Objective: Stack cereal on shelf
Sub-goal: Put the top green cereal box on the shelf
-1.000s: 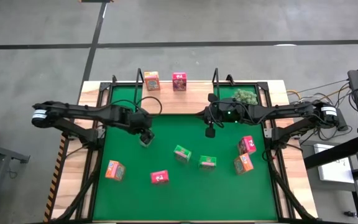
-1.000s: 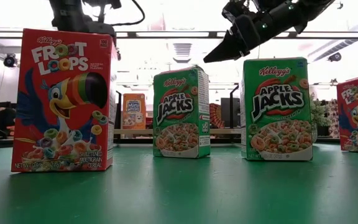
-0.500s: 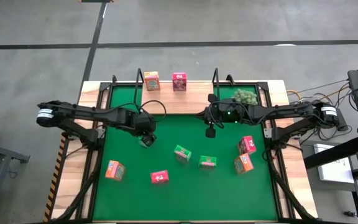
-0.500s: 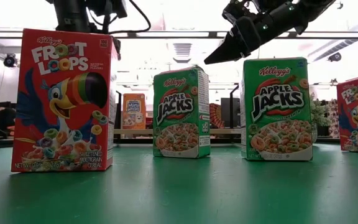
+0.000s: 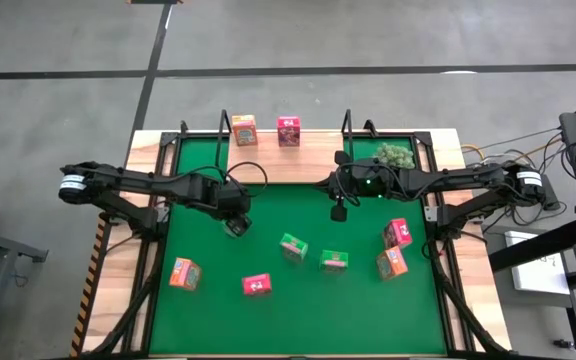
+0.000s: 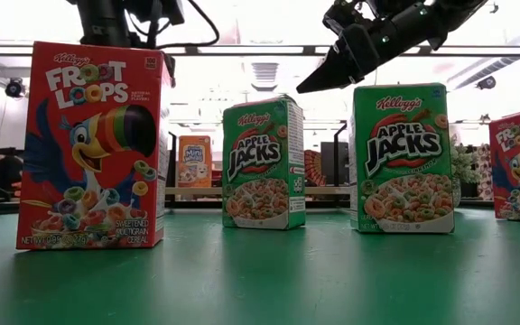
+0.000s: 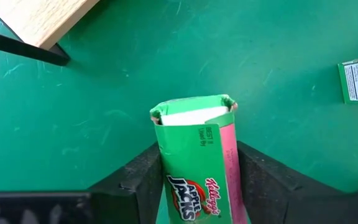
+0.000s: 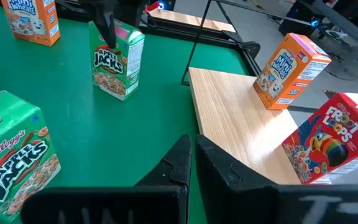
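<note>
My left gripper (image 5: 236, 226) is shut on a green cereal box (image 7: 194, 155) over the mat's far left part, near the shelf board (image 5: 298, 165). The box also shows upright in the right wrist view (image 8: 117, 62). My right gripper (image 5: 338, 213) is shut and empty, hovering above the mat's middle. An orange box (image 5: 244, 130) and a pink box (image 5: 288, 131) stand on the shelf. Two green boxes (image 5: 293, 246) (image 5: 333, 261), two pink boxes (image 5: 397, 233) (image 5: 257, 285) and two orange boxes (image 5: 392, 263) (image 5: 184, 272) stand on the mat. My left gripper pinches the green box between its two fingers, one on each broad face, at the box's upper part. The fingers (image 8: 106, 28) come from above, pointing down. The box stays upright below them; whether its bottom rests on the mat, I cannot tell.
A fuzzy plant ball (image 5: 396, 155) sits on the mat's far right corner. Thin black wire uprights (image 5: 225, 125) (image 5: 347, 122) rise at the shelf's sides. The green mat (image 5: 268, 320) has free room along its near edge.
My left gripper has lowered slightly and closed on the green box.
</note>
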Controlling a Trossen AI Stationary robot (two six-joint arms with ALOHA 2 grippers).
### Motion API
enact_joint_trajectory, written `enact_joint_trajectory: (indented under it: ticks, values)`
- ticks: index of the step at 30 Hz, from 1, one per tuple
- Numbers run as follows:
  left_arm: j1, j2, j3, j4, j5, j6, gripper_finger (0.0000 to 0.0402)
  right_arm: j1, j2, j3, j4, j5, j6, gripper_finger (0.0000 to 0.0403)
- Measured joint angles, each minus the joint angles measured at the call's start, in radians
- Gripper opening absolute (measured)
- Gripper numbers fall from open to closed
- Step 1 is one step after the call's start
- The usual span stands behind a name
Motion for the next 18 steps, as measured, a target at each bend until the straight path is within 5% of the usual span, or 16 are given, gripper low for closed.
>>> enact_joint_trajectory:
  ticks: [18]
  values:
    - [0.0,-0.005,0.162,-0.01,0.01,0.208,0.0146,0.0,-0.008,0.0,-0.003,0.002,-0.017,0.0012]
